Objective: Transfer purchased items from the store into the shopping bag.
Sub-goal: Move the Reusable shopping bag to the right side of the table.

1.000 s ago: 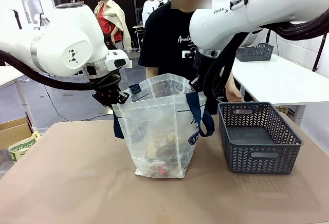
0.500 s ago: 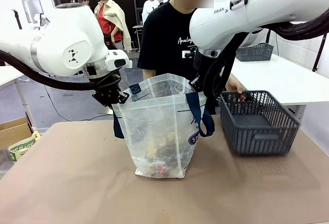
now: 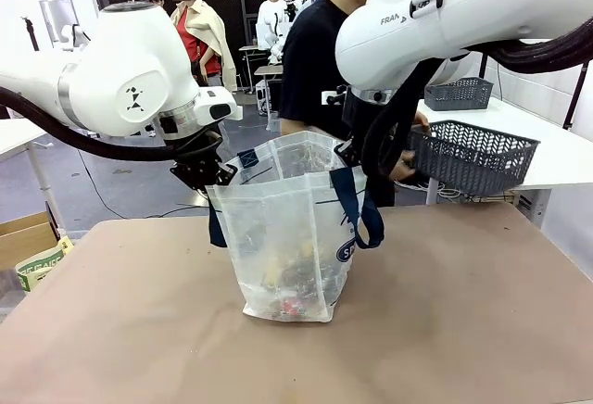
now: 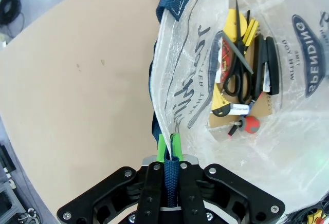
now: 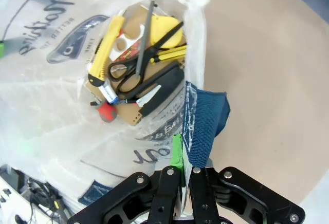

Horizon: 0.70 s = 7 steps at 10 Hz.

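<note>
The table [image 3: 482,330] is a matte tan-brown top sweeping across the whole lower half of the front view, its far edge running left to right behind the middle of the frame. Standing directly on it, a touch left of centre, is the shopping bag [image 3: 289,237]: translucent white plastic with navy strap handles, upright, crumpled base on the surface, mouth open at the top. Over in the wrist views that same tan top shows beside the bag, at the upper left of one frame and the upper right of the other.
</note>
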{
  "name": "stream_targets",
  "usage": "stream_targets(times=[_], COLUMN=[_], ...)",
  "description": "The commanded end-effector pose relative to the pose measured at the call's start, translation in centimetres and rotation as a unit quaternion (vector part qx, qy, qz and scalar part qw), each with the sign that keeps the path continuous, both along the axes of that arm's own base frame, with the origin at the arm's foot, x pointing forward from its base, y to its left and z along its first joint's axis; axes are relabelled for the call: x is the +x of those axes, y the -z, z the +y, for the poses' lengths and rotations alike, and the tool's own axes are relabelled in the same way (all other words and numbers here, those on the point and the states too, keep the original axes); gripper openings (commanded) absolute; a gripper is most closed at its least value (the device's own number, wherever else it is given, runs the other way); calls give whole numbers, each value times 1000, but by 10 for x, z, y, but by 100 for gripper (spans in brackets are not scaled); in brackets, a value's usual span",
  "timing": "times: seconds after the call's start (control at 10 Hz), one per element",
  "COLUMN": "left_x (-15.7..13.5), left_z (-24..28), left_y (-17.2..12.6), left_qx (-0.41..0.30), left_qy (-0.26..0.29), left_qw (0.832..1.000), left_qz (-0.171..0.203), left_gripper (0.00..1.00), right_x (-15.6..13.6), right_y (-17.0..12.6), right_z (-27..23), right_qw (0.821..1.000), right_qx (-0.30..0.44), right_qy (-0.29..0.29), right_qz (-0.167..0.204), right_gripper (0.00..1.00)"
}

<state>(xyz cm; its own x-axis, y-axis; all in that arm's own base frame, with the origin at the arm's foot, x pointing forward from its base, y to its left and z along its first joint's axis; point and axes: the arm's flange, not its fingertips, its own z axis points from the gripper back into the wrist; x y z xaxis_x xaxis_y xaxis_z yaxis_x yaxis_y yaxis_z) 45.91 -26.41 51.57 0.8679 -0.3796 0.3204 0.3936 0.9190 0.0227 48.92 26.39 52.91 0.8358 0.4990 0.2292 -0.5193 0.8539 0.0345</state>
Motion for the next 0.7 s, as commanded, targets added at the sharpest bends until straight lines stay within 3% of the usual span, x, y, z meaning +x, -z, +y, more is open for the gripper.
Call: stream_targets(times=[0.0,0.6], left_x=[3,10], left_z=[-13,-37], left_y=[-7,-3], left_qx=[-25,-66], left_qy=[21,27], left_qw=[999,997], left_qz=[-5,-10], left_gripper=[0,0], right_x=[0,11], right_y=[-3,-5], right_z=[21,62], right_qw=[1000,993], right_qx=[4,59], right_qy=[18,94], right_qz=[-9,28], right_gripper=[0,0])
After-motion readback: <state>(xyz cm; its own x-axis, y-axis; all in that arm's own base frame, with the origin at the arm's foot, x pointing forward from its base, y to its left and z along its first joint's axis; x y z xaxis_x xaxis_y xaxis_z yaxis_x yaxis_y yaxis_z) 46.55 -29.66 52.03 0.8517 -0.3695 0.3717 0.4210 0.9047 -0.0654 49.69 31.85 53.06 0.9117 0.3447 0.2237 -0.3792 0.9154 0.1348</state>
